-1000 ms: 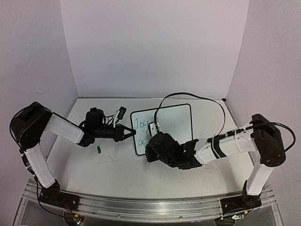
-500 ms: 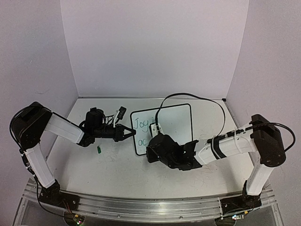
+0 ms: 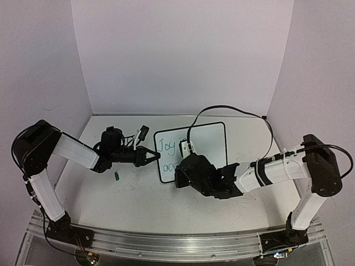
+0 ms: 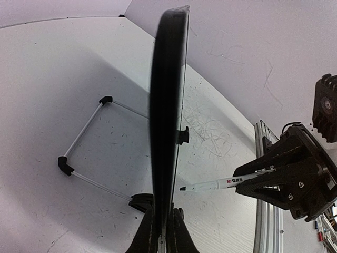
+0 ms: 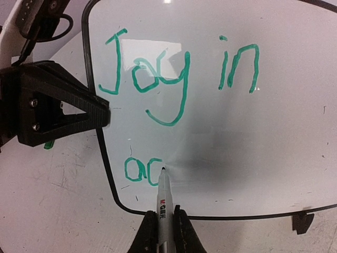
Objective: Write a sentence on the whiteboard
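Whiteboard (image 5: 274, 137) clamped by its edge in left gripper (image 3: 154, 157) jaws, marker (image 5: 163, 197) clenched in right gripper (image 5: 162, 224) jaws — tip at "ac" of the sentence (image 5: 185, 87) — advise light, level strokes.

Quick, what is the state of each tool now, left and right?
Left tool: closed on the board's edge.
Right tool: closed on the marker.

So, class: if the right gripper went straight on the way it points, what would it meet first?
The whiteboard. The right gripper aims its marker at the board's face, and the tip sits at the surface just right of the green "ac". Actual contact can't be confirmed.
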Robot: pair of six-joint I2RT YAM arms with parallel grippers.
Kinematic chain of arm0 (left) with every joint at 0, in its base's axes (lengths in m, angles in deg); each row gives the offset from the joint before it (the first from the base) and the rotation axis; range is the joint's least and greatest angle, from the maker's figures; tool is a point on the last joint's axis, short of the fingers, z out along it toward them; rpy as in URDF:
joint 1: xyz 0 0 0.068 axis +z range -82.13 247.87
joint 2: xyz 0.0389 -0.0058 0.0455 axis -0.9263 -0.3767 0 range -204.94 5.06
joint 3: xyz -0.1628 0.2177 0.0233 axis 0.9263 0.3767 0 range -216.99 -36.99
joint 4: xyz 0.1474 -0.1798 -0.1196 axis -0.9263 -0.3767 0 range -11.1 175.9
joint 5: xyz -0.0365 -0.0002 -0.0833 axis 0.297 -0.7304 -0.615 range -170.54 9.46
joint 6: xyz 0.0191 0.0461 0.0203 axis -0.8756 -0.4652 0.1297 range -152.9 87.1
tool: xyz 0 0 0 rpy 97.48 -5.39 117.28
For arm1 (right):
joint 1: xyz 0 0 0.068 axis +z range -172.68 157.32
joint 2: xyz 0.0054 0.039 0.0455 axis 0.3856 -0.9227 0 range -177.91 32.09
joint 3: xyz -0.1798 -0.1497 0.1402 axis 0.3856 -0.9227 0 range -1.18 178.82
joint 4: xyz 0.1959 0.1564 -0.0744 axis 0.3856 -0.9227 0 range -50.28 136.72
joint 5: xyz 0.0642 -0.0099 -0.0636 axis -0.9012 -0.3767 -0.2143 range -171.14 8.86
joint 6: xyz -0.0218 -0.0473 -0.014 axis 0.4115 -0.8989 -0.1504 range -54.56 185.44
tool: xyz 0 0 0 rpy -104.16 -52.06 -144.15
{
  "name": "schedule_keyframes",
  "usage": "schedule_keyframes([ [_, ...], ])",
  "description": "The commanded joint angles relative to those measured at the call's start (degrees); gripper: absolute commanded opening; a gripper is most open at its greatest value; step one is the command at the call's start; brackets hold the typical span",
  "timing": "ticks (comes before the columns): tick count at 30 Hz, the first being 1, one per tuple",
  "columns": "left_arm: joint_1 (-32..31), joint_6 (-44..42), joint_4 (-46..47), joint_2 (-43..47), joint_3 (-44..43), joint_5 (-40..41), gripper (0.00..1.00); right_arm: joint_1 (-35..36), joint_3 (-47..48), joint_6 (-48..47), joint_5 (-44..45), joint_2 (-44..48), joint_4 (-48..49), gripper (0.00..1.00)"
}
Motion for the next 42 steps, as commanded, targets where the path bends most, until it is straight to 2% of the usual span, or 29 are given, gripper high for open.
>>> schedule_keyframes([
  [1, -0.59, -1.45, 0.66, 0.91, -1.04, -0.48, 0.00, -0.62, 1.77, -1.75, 2.32, 0.81, 1.49, 0.00],
  [17, -0.58, -1.50, 0.62, 0.86, -1.07, -0.50, 0.00, -1.06, 4.08, -3.89, 2.41, -0.32, 1.49, 0.00],
  [42, -0.58, -1.51, 0.56, 1.01, -0.94, -0.49, 0.00, -1.40, 2.50, -0.89, 1.53, -1.86, -0.22, 0.00],
])
